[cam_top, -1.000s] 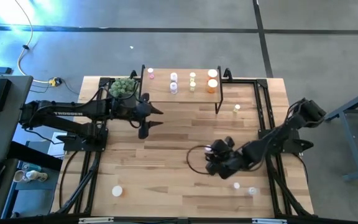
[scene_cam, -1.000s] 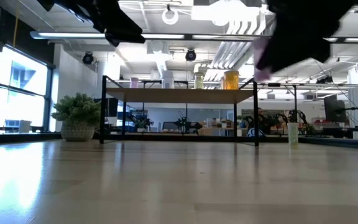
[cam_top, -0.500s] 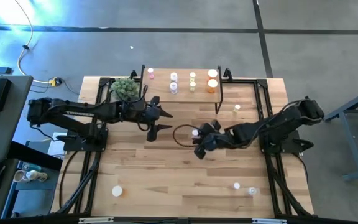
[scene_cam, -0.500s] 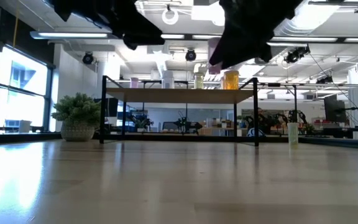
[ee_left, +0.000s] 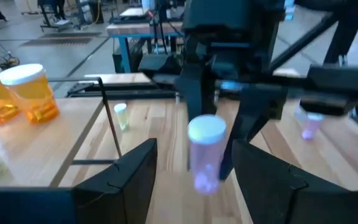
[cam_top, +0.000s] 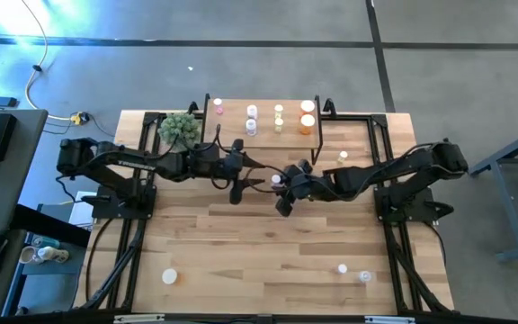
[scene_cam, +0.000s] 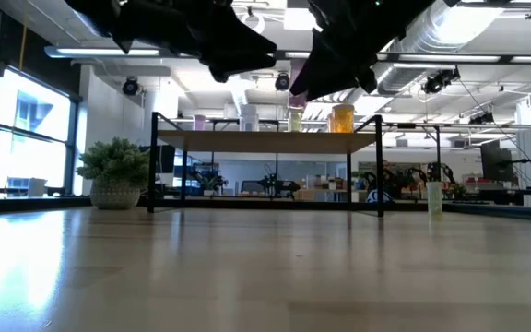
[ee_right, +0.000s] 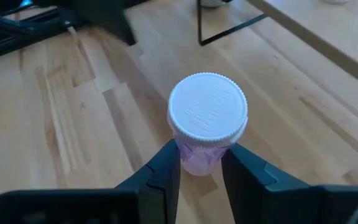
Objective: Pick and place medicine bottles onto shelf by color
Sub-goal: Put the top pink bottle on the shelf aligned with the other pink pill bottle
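My right gripper (cam_top: 282, 185) is shut on a pink medicine bottle (ee_left: 205, 152) with a white cap, held above the middle of the table. My left gripper (cam_top: 252, 177) faces it from the left, open. In the left wrist view the bottle shows between its fingers (ee_left: 135, 180), just beyond their tips. The shelf (cam_top: 263, 133) stands at the far edge. On its wooden top stand pink (cam_top: 218, 106), whitish (cam_top: 251, 118), yellow-green (cam_top: 279, 118) and orange (cam_top: 308, 114) bottles. My right gripper pinches the pink bottle's body just below the white cap (ee_right: 199, 158), one finger on each side. The fingers (ee_right: 166, 174) come from the table's right, slanting down. The bottle is lifted clear of the table and stands roughly upright, cap up.
A potted plant (cam_top: 179, 127) stands left of the shelf. A yellow-green bottle (cam_top: 343, 157) rests on the table right of the shelf's black legs. Three more bottles (cam_top: 170, 276) (cam_top: 342, 268) (cam_top: 364, 277) stand near the front edge.
My right gripper has carried the pink bottle from the near right part of the table toward the far left, up to the middle, rolling its wrist on the way. My left gripper has gone toward the right and tipped lower, until its fingertips are just short of the bottle.
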Robot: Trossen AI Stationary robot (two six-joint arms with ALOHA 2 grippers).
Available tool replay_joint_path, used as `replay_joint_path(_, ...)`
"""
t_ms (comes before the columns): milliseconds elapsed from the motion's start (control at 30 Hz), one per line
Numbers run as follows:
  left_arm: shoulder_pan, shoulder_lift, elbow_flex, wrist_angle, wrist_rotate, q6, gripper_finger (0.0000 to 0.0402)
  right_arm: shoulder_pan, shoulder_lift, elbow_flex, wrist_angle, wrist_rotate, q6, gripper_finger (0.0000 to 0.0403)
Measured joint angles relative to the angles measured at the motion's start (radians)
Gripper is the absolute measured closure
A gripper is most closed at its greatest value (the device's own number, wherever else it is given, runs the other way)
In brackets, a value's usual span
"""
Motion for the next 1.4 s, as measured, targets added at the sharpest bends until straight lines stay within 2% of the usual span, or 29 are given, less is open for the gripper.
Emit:
replay_joint_path(300, 0.0, 0.071, 0.0, 0.135, 0.002, -0.056, 0.0202, -0.038, 0.0, 0.0, 0.005, 0.0, 0.0, 0.0312)
replay_joint_path(700, 0.0, 0.139, 0.001, 0.234, -0.006, -0.066, 0.0202, -0.042, 0.0, -0.001, 0.073, -0.008, -0.03, 0.0312)
replay_joint_path(1200, 0.015, 0.142, 0.002, 0.24, -0.019, -0.091, 0.0202, -0.042, 0.0, -0.001, 0.122, -0.031, -0.078, 0.0312)
replay_joint_path(1400, 0.015, 0.142, 0.002, 0.24, -0.011, -0.091, 0.0235, -0.042, 0.0, -0.001, 0.122, -0.031, -0.078, 0.0312)
